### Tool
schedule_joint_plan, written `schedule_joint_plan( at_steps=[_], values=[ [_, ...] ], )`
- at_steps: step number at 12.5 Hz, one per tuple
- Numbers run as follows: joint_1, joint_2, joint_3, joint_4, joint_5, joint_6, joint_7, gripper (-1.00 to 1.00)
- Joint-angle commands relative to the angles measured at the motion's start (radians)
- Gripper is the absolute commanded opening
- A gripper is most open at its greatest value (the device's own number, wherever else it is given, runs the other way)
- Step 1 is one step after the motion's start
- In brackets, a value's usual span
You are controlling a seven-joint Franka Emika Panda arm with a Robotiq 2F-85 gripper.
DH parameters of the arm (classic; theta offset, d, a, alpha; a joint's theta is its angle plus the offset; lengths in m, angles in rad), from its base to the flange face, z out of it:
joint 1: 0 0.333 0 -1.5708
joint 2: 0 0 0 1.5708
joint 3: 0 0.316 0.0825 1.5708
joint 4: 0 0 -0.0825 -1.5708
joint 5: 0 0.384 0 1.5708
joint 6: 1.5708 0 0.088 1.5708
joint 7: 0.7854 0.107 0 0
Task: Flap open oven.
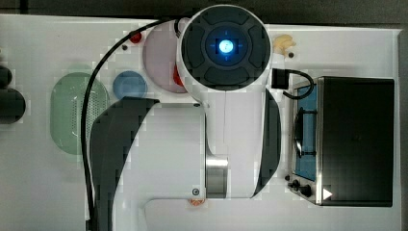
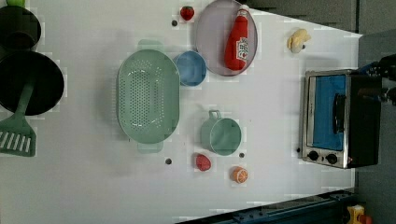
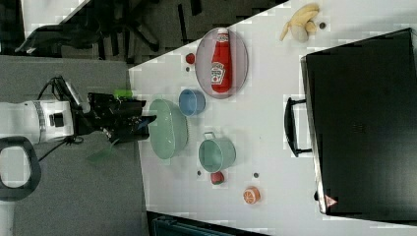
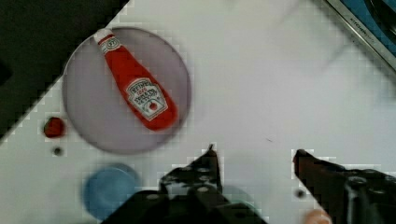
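Clearly shut: oven (image 2: 340, 118) at the left view's right edge of the white table (image 2: 271, 107), blue glass door flush in its silver frame, dark bar handle (image 2: 338, 113) across the glass, two black knobs (image 2: 322, 157) at the frame's lower end. Nearest it, a banana (image 2: 298, 39) toward the left view's top. Further off, ketchup bottle (image 4: 136, 87) lying on a grey plate (image 4: 88, 93), blue bowl (image 2: 191, 68), green colander (image 2: 148, 102), green cup (image 2: 222, 134), probably an orange half (image 2: 240, 175). Above the table, tool (image 4: 254, 156) with fingers (image 4: 208, 163) spread apart, holding nothing.
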Motion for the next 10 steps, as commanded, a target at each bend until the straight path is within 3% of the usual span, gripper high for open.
schedule_joint_plan(
  at_steps=[1, 3, 5, 6, 10],
  values=[
    [-0.026, -0.289, -0.050, -0.133, 0.005, -0.172, -0.079, 0.59],
    [-0.026, -0.289, -0.050, -0.133, 0.005, -0.172, -0.079, 0.99],
    [-0.026, -0.289, -0.050, -0.133, 0.005, -0.172, -0.079, 1.00],
    [-0.026, -0.289, -0.050, -0.133, 0.005, -0.172, -0.079, 0.90],
    [-0.028, -0.289, -0.054, -0.134, 0.005, -0.173, -0.079, -0.08]
  ],
)
